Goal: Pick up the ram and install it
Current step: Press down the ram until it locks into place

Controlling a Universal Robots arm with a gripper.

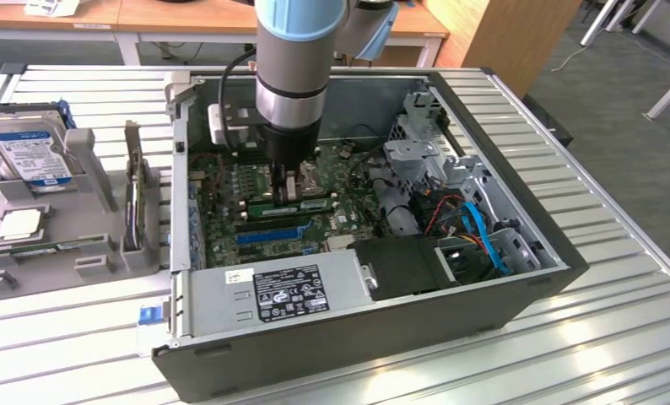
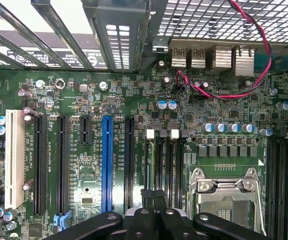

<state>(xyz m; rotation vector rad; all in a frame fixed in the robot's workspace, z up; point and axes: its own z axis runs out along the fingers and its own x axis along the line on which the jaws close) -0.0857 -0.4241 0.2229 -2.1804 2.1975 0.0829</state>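
The ram [image 1: 270, 205], a long green stick with dark chips, stands on edge along a memory slot of the motherboard [image 2: 83, 100] inside the open computer case [image 1: 516, 253]. My gripper [image 1: 295, 192] hangs straight down over it, its tips at the stick's upper edge. In the wrist view the gripper [image 2: 154, 196] is shut, its black fingertips [image 2: 147, 196] pressed together over the row of black memory slots [image 2: 164, 160]. The stick shows edge-on there and cannot be told apart from the slots. Whether the tips pinch it or only rest on it I cannot tell.
An empty silver processor socket [image 2: 224, 195] lies beside the memory slots. Blue and black expansion slots [image 2: 107, 165] run on the other side. A power supply [image 1: 278, 291], drive cage [image 1: 425, 160] and cables crowd the case. A hard drive [image 1: 31, 152] and processor chip [image 1: 20, 224] sit in holders at the exterior view's left.
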